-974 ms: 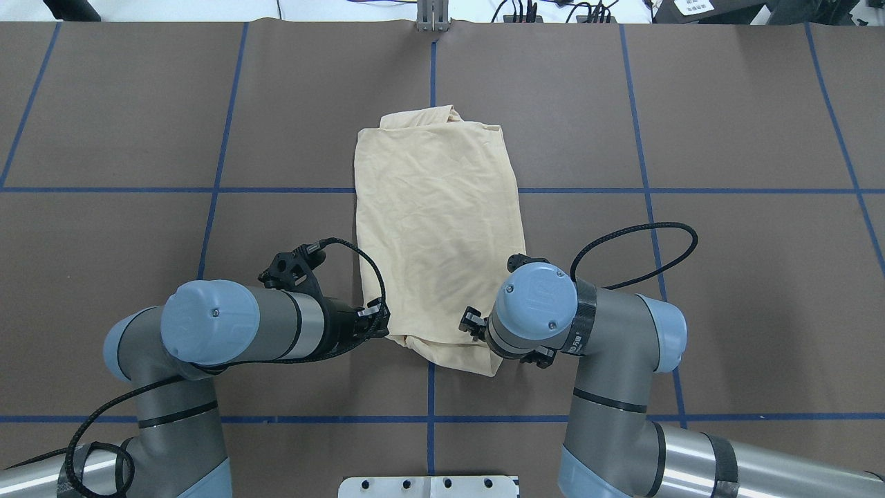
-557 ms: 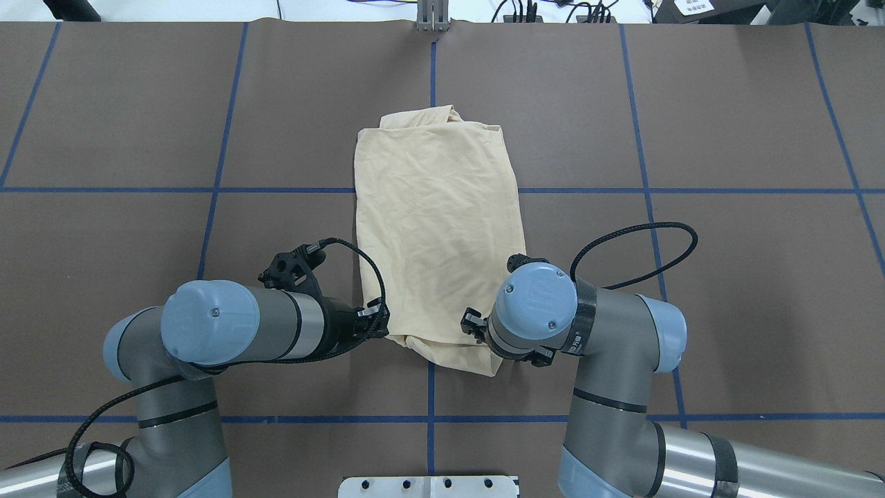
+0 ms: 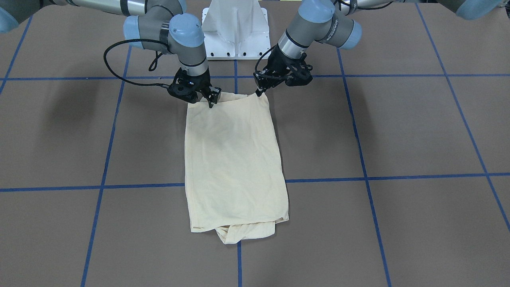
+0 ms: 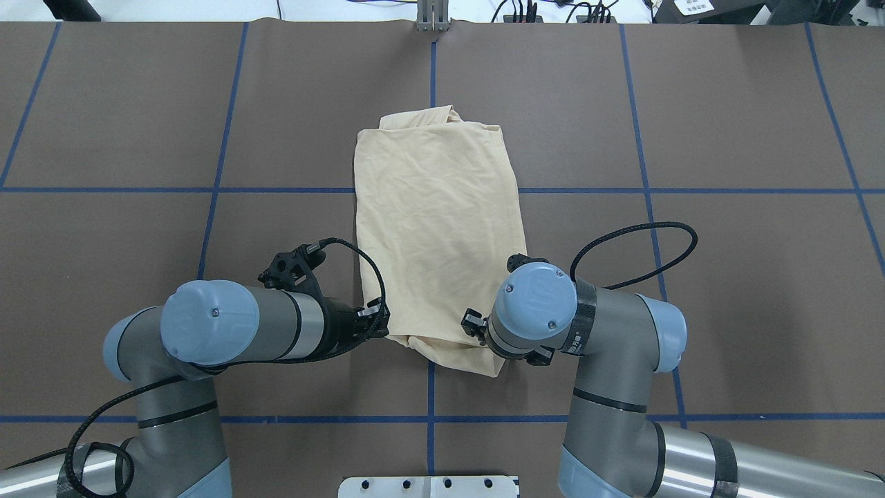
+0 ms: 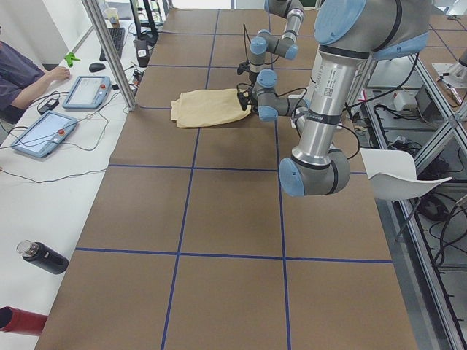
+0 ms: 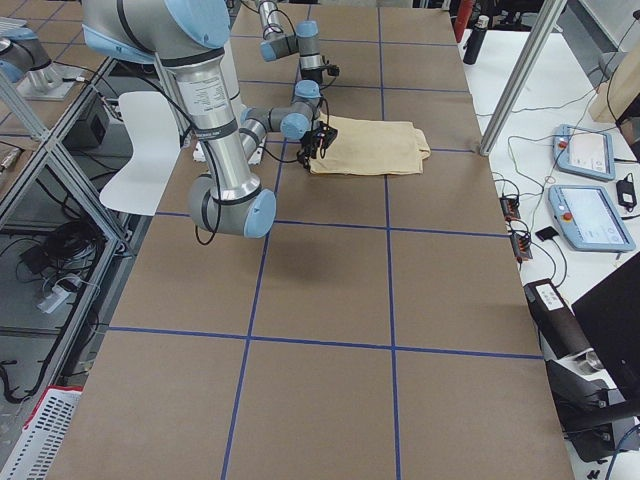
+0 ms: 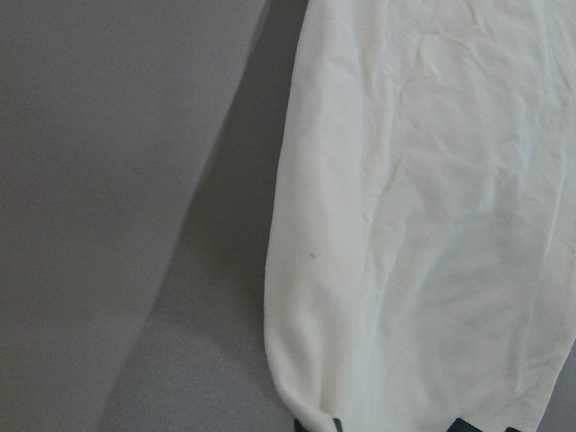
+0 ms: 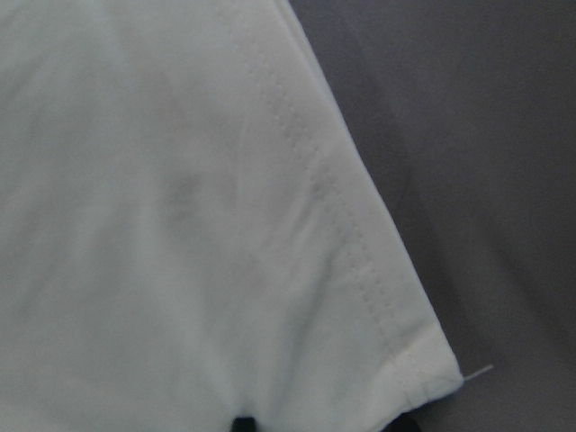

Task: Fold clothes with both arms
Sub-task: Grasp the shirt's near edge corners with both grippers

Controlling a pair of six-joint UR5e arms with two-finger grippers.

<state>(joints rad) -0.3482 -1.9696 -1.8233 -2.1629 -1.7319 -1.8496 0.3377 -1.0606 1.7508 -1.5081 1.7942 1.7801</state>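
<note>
**Overhead exterior: shirt (image 4: 439,228) laid long down the middle, both arms at its near end**

The pale cream shirt lies folded into a tall, narrow rectangle on the brown table (image 4: 726,124). Its long side runs away from the robot and crosses one of the blue tape lines (image 4: 104,189). At the far end a bunch of loose cloth pokes out past the straight edge. The left arm (image 4: 207,321) reaches in from one side and the right arm (image 4: 536,301) from the other, both wrists low over the end of the cloth nearest the robot.

Over to the front-facing camera, and here is the grip. The left gripper (image 3: 259,93) has its fingers pressed together on the very corner of the shirt. The right gripper (image 3: 210,103) is closing on the same edge, a little way in from the opposite corner. That edge looks a touch curled; the rest of the cloth lies flat on the table. The white pedestal base (image 3: 235,28) stands just behind the two wrists.

Now the wrist cameras — the left one shows a rounded, folded edge running down to the dark fingertips (image 7: 317,426) at the bottom of the view. The right one shows a stitched hem slanting down to a corner with a stray thread.

In the exterior left view, a person (image 5: 18,73) sits at the white bench beside the table.
</note>
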